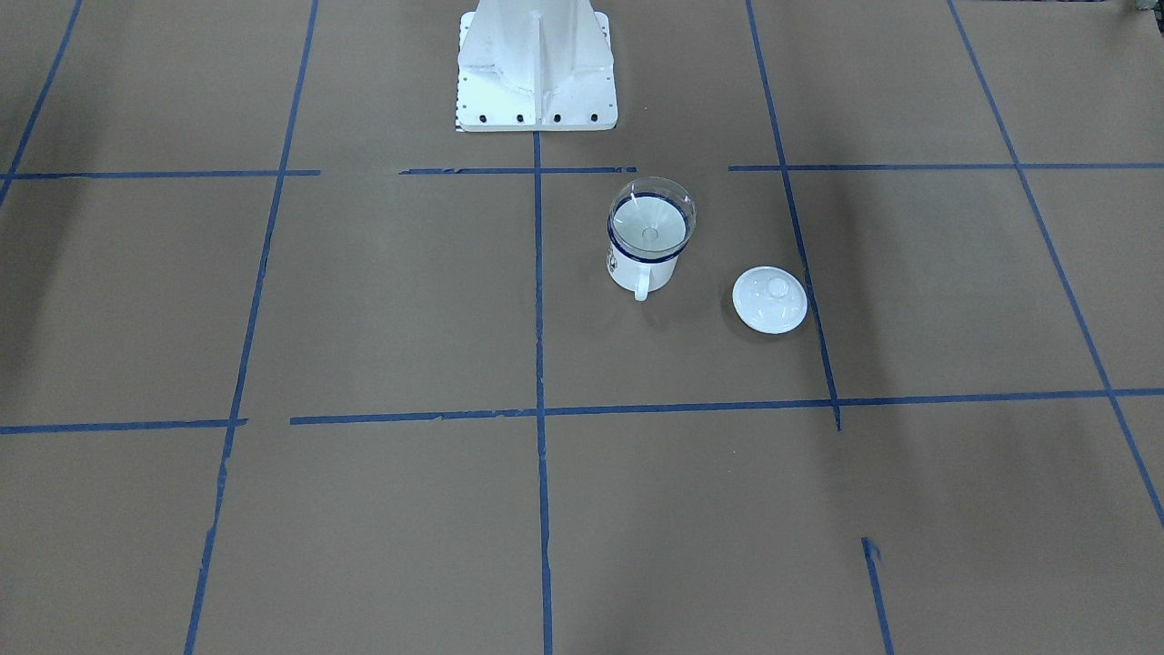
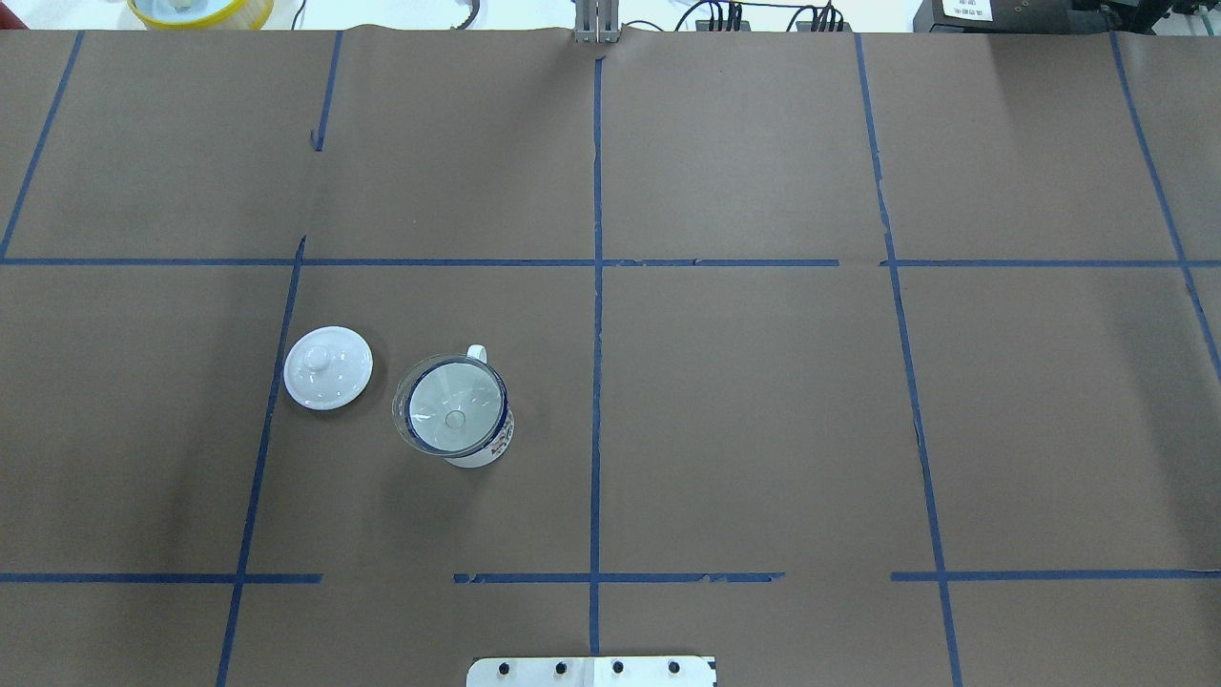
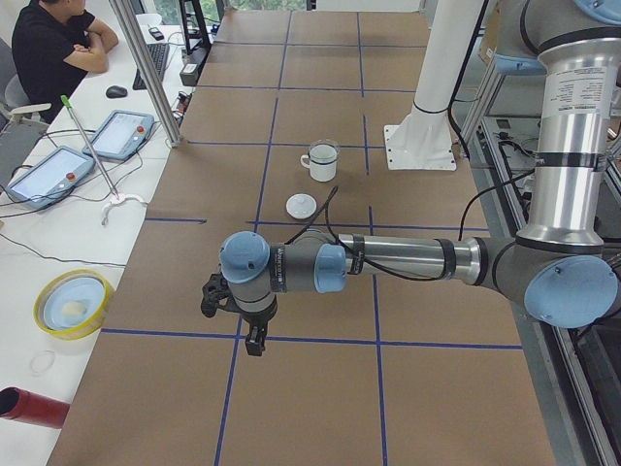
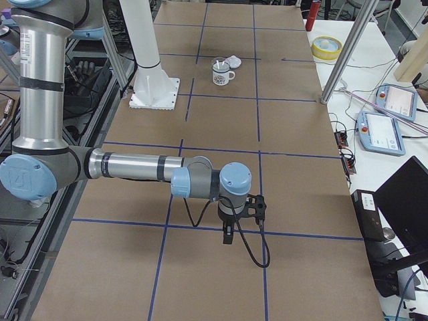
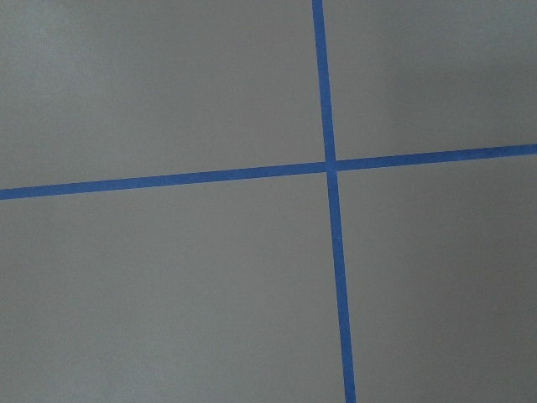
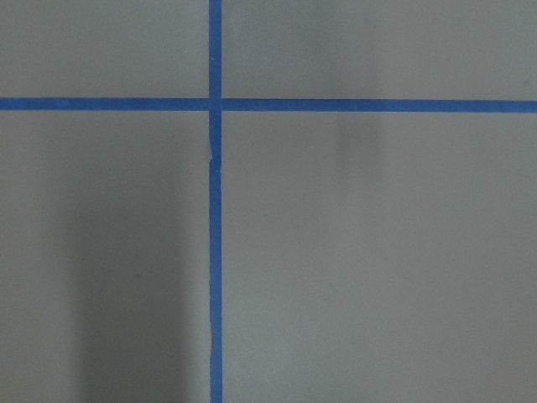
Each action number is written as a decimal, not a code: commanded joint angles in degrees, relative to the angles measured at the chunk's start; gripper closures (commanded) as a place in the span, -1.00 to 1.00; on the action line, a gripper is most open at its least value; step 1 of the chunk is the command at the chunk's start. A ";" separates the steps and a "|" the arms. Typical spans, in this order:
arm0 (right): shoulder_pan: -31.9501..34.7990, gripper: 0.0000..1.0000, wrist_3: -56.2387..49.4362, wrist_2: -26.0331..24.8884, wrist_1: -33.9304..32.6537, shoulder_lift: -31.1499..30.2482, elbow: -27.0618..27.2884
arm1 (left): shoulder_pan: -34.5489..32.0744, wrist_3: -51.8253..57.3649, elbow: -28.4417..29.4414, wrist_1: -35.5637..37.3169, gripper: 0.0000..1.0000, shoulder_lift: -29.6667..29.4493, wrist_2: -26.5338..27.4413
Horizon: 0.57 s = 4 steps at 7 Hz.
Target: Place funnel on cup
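The clear funnel (image 1: 651,216) sits upright in the mouth of the white cup (image 1: 642,270) with the dark blue rim, spout down inside. The funnel (image 2: 453,408) and cup (image 2: 493,444) stand left of centre in the overhead view. The cup also shows in the exterior left view (image 3: 322,163) and the exterior right view (image 4: 221,75). My left gripper (image 3: 254,346) hangs over the table's left end, far from the cup; whether it is open or shut I cannot tell. My right gripper (image 4: 228,237) hangs over the right end; I cannot tell its state either. Both wrist views show only brown paper and blue tape.
A white round knobbed lid (image 1: 769,299) lies flat beside the cup, also in the overhead view (image 2: 327,367). The robot's white base (image 1: 536,73) stands behind the cup. A yellow bowl (image 3: 73,303), tablets (image 3: 121,133) and a seated operator (image 3: 53,49) are off the table's edge.
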 commanded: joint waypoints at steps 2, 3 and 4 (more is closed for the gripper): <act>0.00 -1.00 0.00 0.00 0.00 0.00 0.00 | 0.00 -0.25 -0.04 0.11 -1.00 -0.01 0.13; 0.00 -1.00 0.00 0.00 0.00 0.00 0.00 | 0.00 -0.25 -0.05 0.03 -1.00 -0.18 0.05; 0.00 -1.00 0.00 0.00 0.00 0.00 0.00 | 0.00 -0.16 -0.05 0.03 -1.00 -0.18 0.13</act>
